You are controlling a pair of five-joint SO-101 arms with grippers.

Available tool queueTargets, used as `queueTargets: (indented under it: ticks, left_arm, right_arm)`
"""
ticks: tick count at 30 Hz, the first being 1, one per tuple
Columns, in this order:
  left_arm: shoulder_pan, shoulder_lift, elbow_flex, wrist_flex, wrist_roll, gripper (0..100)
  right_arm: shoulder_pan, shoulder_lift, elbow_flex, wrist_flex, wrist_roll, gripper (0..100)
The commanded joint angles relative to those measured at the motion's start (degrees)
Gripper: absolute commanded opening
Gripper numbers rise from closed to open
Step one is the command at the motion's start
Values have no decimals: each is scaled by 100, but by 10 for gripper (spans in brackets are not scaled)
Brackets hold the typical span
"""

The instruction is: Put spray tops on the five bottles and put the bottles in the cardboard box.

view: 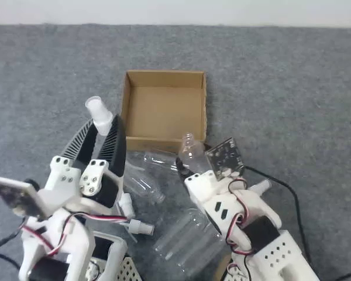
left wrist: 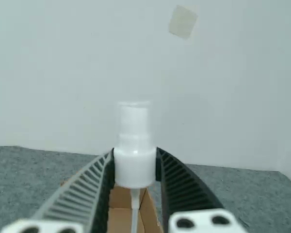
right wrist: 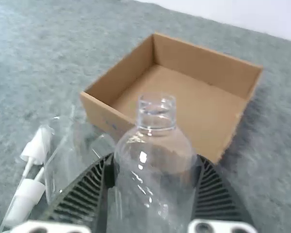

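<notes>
Grey carpet-like counter [view: 281, 88], white wall [view: 175, 12] at the back. Box [view: 124, 105] sits open near the counter ctr, nothing inside, flaps not seen.

Left gripper [view: 103, 130] is up off the counter, just beside the box's near-left corner in the high view. It is clamped narrow on a spray top [left wrist: 134, 141]: dark ribbed fingers [left wrist: 92, 189] press the collar from both sides, nozzle end up, dip tube hanging down btwn them. In the left wrist view the top is upright, w/ the box partly visible behind and below it.

Right gripper [right wrist: 154, 162] is at the box's near-right corner, closed around a clear bottle [right wrist: 156, 111]. Fingers grip the body on both sides. The neck is open w/ no top on it, pointing up and leaning toward the box. In the high view the bottle is just short of the box's front wall, not inside.

Btwn the two arms lie loose bottles [view: 190, 237], clear, on their sides, overlapping; exact count hard to tell. None has a top fitted. Loose tops [view: 137, 225] lie on the counter near the left arm, beside the bottles, and another white top sits by the right arm. A black cable [view: 292, 199] runs off past the right arm.
</notes>
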Motion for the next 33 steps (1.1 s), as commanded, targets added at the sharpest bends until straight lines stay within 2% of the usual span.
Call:
queueTargets:
  ticks: [1,7,18,25,33]
  left_arm:
    - [-26,-123,40,-308,79,11]
    - [-26,-440,57,-334,105,11]
    - [-26,-695,57,-343,352,11]
    - [-26,-703,57,-343,352,11]
    - [-26,-703,259,-536,325,11]
  right_arm:
    - [-233,-92,132,-593,0,111]
    - [-523,-92,598,-1200,765,111]
    - [-971,-92,1002,-1886,800,111]
    - [-1235,-92,1240,-2264,1644,110]
    - [-1332,-92,1266,-2281,1679,110]
